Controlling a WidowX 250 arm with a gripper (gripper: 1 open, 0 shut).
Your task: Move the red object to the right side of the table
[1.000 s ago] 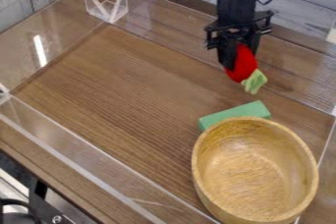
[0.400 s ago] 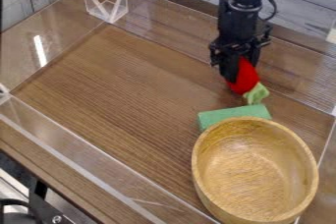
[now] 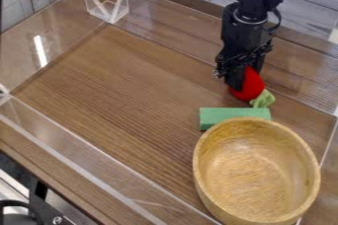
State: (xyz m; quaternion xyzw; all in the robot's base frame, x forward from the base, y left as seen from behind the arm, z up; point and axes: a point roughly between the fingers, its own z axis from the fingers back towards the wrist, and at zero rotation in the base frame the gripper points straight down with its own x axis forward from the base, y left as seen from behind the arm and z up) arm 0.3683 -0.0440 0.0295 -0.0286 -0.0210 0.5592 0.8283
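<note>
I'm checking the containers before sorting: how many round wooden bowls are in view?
1. The round, light-brown wooden bowl sits near the bottom right, beside the flat green rectangular sponge.

Brown wood-grain table (image 3: pixel 126 86) bears a green sponge (image 3: pixel 234 118) beside a round bowl (image 3: pixel 256 172).

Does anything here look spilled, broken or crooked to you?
Nothing looks spilled or broken. The flat green rectangular sponge lies partly tucked against or under the round wooden bowl's rim, slightly untidy, though I can't tell which.
</note>
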